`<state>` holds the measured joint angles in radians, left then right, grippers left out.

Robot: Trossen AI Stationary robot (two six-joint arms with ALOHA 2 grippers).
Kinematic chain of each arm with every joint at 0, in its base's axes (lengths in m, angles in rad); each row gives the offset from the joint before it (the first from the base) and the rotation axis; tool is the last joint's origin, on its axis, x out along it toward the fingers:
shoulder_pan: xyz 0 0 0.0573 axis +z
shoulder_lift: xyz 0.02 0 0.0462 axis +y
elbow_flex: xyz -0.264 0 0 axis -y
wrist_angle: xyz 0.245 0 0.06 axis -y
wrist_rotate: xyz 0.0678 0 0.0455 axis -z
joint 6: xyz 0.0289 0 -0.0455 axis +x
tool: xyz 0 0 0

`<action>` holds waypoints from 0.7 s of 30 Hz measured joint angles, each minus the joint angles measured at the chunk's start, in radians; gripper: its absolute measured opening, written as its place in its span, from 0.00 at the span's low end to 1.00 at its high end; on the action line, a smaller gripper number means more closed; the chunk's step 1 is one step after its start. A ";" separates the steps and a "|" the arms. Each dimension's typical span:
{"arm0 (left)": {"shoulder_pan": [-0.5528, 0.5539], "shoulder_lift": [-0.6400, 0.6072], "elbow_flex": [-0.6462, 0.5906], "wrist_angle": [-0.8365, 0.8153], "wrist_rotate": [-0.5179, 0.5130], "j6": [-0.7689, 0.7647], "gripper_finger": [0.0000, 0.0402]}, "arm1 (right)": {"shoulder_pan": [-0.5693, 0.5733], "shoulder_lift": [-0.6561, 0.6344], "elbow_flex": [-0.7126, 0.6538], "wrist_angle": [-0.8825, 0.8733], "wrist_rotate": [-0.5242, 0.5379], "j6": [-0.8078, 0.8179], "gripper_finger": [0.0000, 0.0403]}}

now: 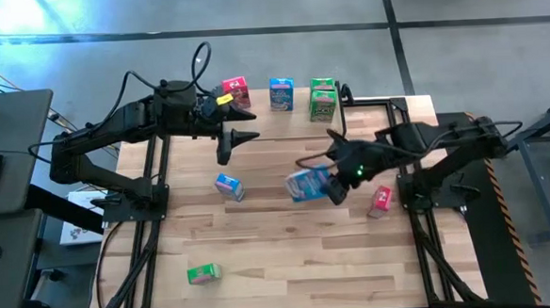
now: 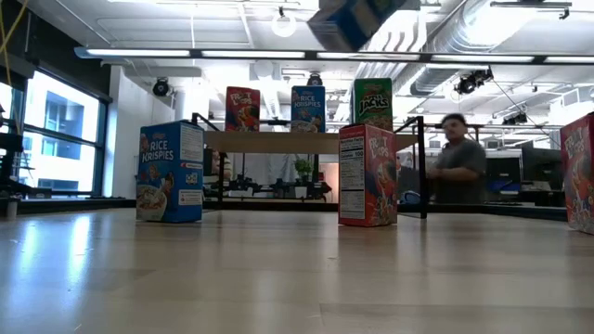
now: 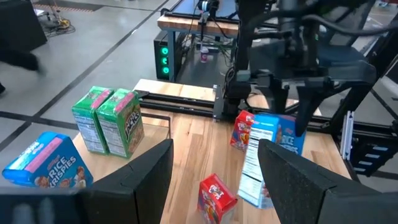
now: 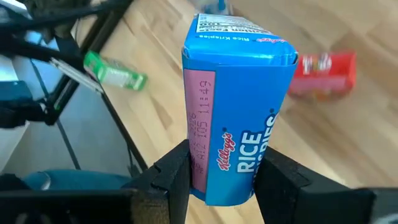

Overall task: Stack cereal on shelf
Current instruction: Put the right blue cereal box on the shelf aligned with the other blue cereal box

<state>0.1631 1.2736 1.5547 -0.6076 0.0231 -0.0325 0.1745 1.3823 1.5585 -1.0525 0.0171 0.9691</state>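
My right gripper [image 1: 325, 181] is shut on a blue cereal box [image 1: 305, 184] held above the middle of the table; the low view shows the box [image 2: 357, 19] high up. My left gripper [image 1: 246, 137] is open, hovering in front of the shelf [image 2: 278, 141]. On the shelf stand a red box [image 1: 236, 90], a blue box [image 1: 281, 92] and two green boxes [image 1: 323, 100]. On the tabletop are another blue box [image 1: 228, 186], a red box [image 1: 381, 199] and a green box [image 1: 204, 274]. The left wrist view shows a second red box [image 3: 244, 130] behind the held one. My right gripper pinches the blue box between its two fingers [image 4: 171, 177], one on each of two opposite faces near one end [image 4: 217, 180]. The rest of the box sticks out past the fingertips toward the table's left. It is lifted clear of the table and tilted.
Black frame rails [image 1: 155, 207] run along the table's left and right sides. A person [image 2: 459, 167] is in the room beyond the far edge. Bare wood [image 1: 299, 256] lies between the green box and the near edge.
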 joint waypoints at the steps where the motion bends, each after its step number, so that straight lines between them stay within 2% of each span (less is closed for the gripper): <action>1: 0.000 0.000 0.000 -0.002 0.000 0.000 0.56 | -0.013 0.000 0.000 0.008 -0.001 -0.014 0.35; 8: 0.000 0.000 0.000 -0.006 0.000 0.002 0.56 | -0.082 0.000 0.000 0.039 -0.003 -0.157 0.35; 15: 0.000 0.000 0.000 -0.006 0.002 0.000 0.56 | -0.147 0.000 0.000 0.041 -0.010 -0.418 0.35; 21: 0.000 0.000 0.000 -0.006 0.083 -0.011 0.56 | -0.214 0.000 0.000 0.041 -0.059 -0.625 0.35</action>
<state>0.1631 1.2736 1.5547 -0.6136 0.1057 -0.0434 -0.0390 1.3823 1.5581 -1.0115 -0.0422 0.3441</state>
